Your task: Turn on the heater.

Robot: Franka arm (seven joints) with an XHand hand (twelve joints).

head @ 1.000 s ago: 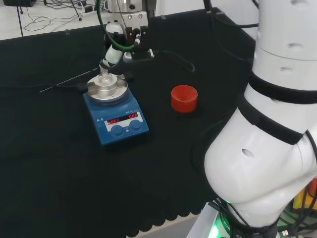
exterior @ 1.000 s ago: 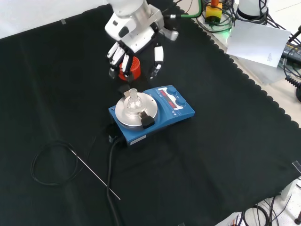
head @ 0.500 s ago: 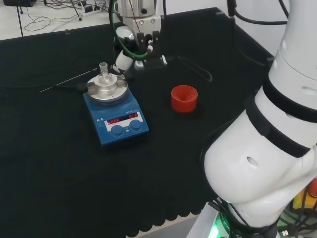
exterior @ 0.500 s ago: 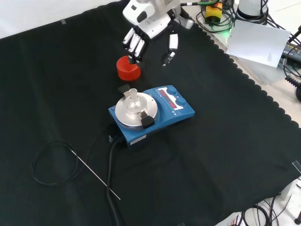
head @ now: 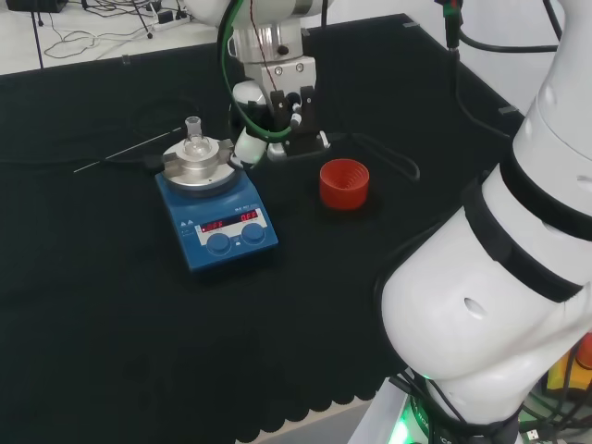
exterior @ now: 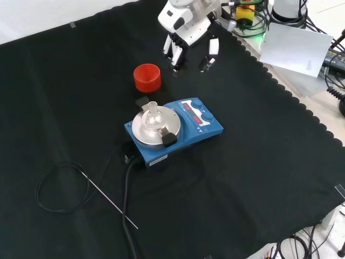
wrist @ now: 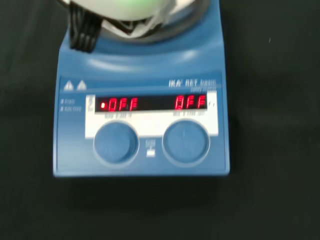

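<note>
Below your fingers (exterior: 173, 49), partly curled, holding nothing: heater (exterior: 175, 129), two knobs (wrist: 116, 142) untouched; red stand (exterior: 147, 77) beside.

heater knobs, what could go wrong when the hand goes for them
The small glass flask stands on the heater plate just behind the two knobs, so a low approach by the hand might knock it over. The knobs sit close together, and a finger could turn the wrong one. The red ring lies near the hand's path.

Blue heater (exterior: 178, 129) with silver top plate (exterior: 156, 126), red ribbed ring (exterior: 147, 77), black cloth (exterior: 259, 178), black and white robot hand (exterior: 188, 38)
</note>
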